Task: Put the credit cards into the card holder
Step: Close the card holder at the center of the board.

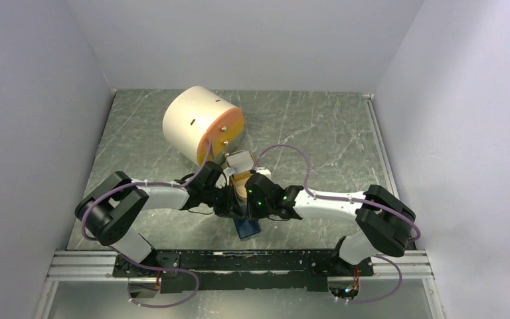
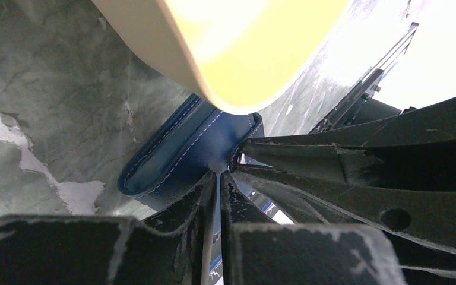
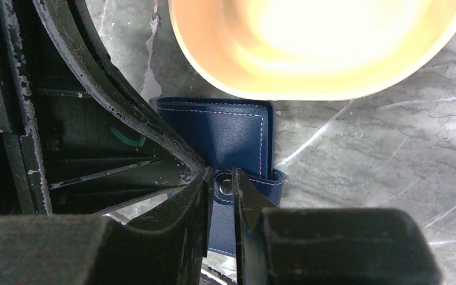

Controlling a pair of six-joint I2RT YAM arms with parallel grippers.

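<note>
The dark blue card holder (image 3: 231,133) lies folded on the table, just in front of the tan dish. My right gripper (image 3: 221,175) stands over its closing tab (image 3: 270,181). The jaws are a narrow gap apart, and the metal snap shows between them. My left gripper (image 2: 221,173) is shut, its tips pinching the card holder (image 2: 178,154) at its edge. A sliver of white card with blue marks (image 2: 267,209) shows under the left fingers. Whitish-grey credit cards (image 1: 239,160) sit at the dish's far end. From above, both grippers meet over the card holder (image 1: 247,228).
The tan oval dish (image 3: 320,89) almost touches the card holder's far edge. The big cream cylinder with an orange face (image 1: 202,125) lies behind it, to the left. Grey walls close in the marbled table (image 1: 319,133) on three sides.
</note>
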